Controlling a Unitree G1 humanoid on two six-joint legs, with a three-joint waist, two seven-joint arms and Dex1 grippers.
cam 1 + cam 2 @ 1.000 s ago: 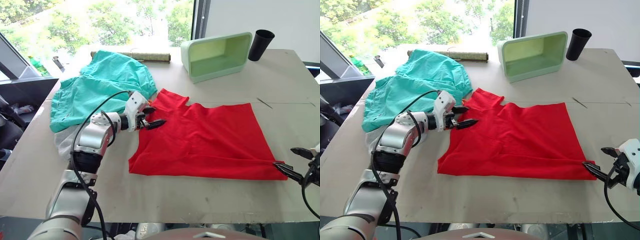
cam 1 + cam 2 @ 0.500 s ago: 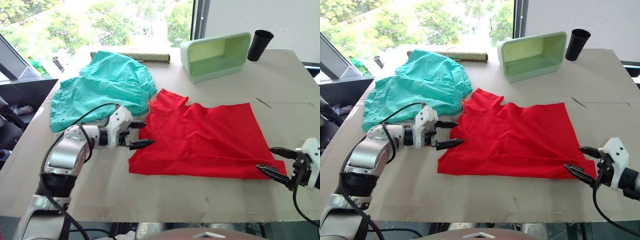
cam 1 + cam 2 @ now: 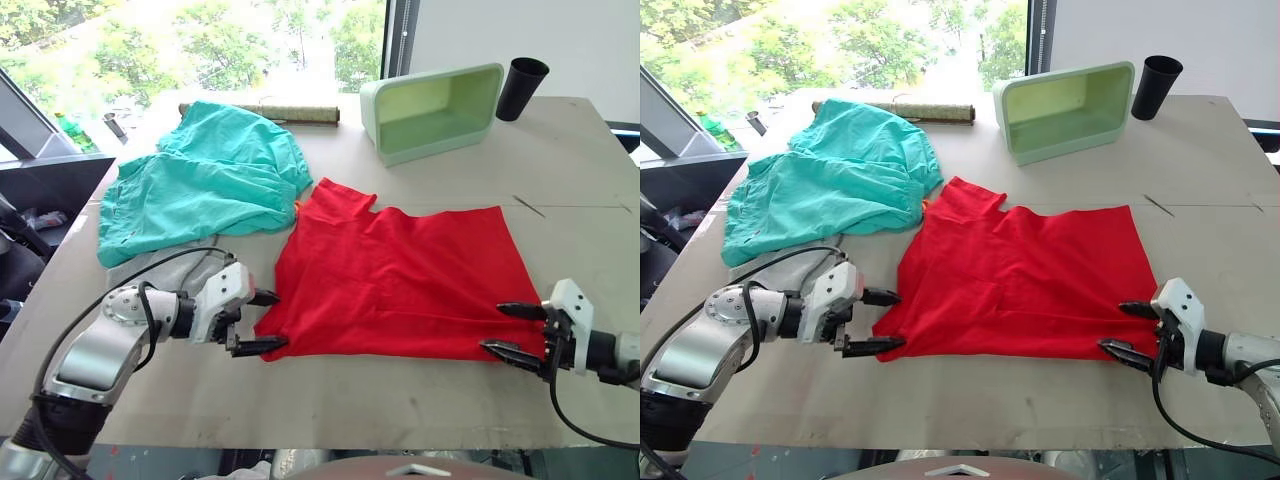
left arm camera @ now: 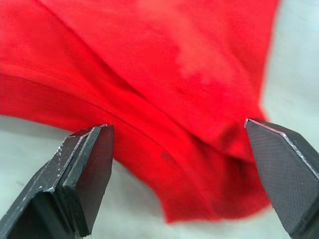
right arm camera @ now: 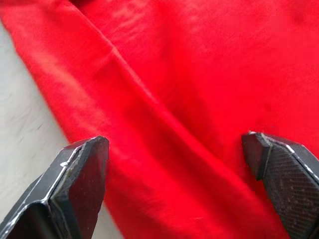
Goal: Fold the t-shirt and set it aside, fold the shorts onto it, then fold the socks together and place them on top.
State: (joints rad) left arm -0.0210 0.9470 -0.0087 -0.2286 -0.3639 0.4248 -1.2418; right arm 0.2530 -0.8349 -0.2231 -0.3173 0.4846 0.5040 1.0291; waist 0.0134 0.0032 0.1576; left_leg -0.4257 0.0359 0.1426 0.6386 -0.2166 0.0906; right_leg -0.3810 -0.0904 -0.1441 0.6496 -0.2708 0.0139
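Bright red soft cotton t-shirt [image 3: 400,275] spread flat mid-counter, near edge doubled over in a fold line. Left gripper [image 3: 258,322] at near-left corner of the shirt, black fingers [image 4: 82,174] spread apart, straddling the corner, gripping nothing. Right gripper [image 3: 512,331] at near-right corner, fingers [image 5: 75,184] likewise released, red cloth between them but not pinched. Teal soft fabric shorts [image 3: 200,180] bunched at far left, just beside the shirt's sleeve. Light grey knit socks [image 3: 165,270] lying partly under the shorts' near edge. Pale green plastic bin [image 3: 435,110] tipped on its side at back, black cup [image 3: 522,88] just beside it. Beige counter [image 3: 400,400] under all.
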